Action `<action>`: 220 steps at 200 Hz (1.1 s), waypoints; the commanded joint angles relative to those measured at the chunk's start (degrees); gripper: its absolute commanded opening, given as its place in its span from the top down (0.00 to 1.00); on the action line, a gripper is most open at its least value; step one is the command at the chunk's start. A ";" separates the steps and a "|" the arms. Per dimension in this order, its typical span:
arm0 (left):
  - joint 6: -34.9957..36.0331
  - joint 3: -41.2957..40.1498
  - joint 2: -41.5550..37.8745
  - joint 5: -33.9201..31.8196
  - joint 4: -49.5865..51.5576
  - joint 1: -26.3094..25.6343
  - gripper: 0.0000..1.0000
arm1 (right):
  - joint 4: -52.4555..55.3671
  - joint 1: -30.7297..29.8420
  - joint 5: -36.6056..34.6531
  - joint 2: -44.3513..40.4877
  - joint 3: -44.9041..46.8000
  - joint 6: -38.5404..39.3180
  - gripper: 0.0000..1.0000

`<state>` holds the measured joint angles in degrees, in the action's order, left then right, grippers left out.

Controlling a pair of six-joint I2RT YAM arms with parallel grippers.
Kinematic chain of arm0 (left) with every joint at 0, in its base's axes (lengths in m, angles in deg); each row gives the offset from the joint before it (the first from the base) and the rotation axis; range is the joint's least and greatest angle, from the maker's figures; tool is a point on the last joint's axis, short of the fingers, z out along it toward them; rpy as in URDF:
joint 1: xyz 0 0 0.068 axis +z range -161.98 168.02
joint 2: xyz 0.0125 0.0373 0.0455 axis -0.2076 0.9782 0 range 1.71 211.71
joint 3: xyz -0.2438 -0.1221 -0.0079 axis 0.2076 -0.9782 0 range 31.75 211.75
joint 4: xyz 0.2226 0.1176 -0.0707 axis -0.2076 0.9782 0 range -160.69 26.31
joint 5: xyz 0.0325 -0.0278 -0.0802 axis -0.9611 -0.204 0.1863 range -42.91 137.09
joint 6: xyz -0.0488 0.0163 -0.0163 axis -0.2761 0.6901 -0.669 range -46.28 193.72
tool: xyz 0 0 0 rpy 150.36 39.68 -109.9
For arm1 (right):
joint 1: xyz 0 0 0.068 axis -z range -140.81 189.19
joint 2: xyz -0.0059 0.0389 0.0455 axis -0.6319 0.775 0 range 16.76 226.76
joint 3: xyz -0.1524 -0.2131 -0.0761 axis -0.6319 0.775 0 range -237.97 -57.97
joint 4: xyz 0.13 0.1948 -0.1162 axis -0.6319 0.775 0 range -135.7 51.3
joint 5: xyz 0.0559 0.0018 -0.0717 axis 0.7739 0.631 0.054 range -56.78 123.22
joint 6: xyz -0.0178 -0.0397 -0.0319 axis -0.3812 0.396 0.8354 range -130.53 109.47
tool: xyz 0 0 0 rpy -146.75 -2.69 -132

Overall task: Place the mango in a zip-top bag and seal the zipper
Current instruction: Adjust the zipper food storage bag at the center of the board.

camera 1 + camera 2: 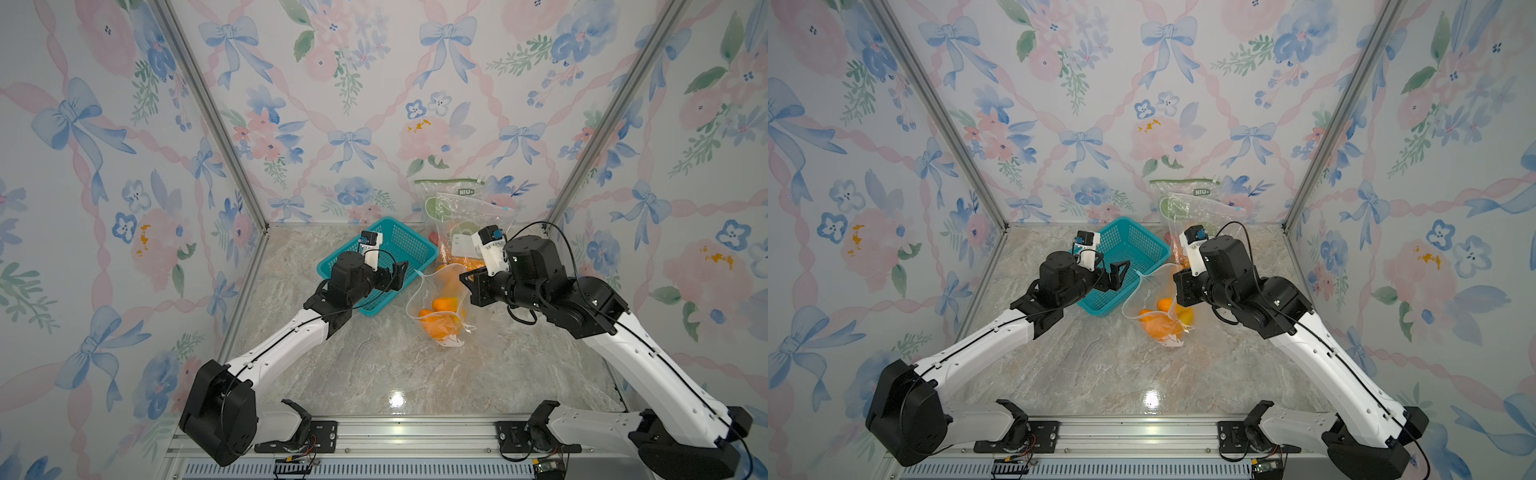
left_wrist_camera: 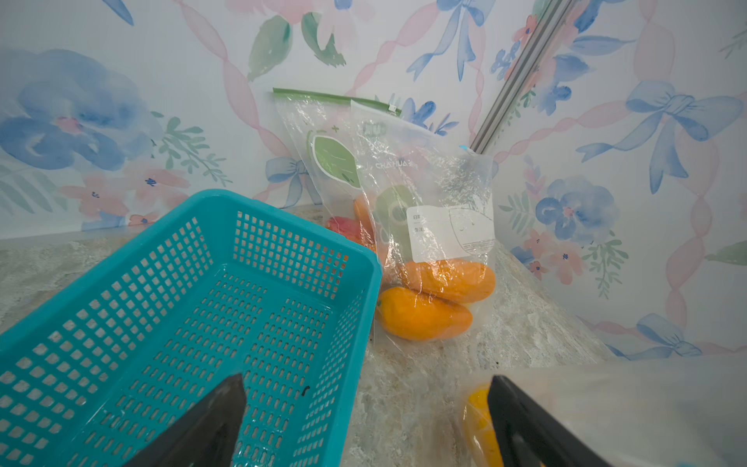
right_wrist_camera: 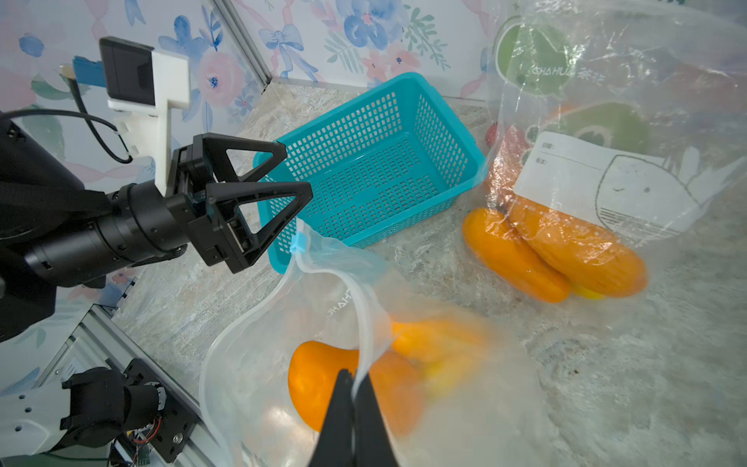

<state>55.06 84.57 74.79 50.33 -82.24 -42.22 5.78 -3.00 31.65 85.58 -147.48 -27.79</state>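
Mango [image 3: 319,376] sits inside the zip-top bag [image 3: 242,364]. Right tool [image 3: 352,376] is clamped on the bag rim. Left tool [image 3: 297,170], jaws apart, hovers near the slider [image 3: 298,244]. Zipper is not yet sealed.

Text I can read: green-zip bag [image 1: 430,197] at the wall right of the basket [image 2: 218,200] has a "NIU+" badge [image 1: 468,192] under its zipper. The clear bag [image 2: 424,190] leaning in front of it, also right of the basket, prints "CHAHUA" with 茶花 beside a green logo. Its white panel [image 3: 606,186] carries two field labels, 日期 and 备注; the fine print along the panel's lower edge is too small for me. The open bag [image 3: 283,343] just beside the basket shows part of "CHAHUA", curved with the plastic.
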 commanded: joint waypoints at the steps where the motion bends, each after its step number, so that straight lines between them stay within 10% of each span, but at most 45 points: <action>1: 2.34 -1.94 -3.95 -0.95 0.03 2.04 0.02 | 5.05 -0.87 2.73 2.60 -5.53 7.96 1.00; 60: 10.17 -8.08 -8.47 -0.50 -1.07 3.84 0.02 | -6.31 14.56 7.75 7.95 6.44 11.58 1.00; 162: 43.35 -9.28 2.07 42.00 -9.28 4.76 0.03 | -17.54 26.65 24.85 15.87 8.18 13.92 1.00; 220: 42.34 0.55 13.02 44.95 -8.68 1.57 0.38 | -17.82 26.66 24.77 15.82 8.13 12.69 1.00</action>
<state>97.75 79.52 83.22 90.31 -90.42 -39.36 -10.46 23.68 55.46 101.16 -137.84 -14.35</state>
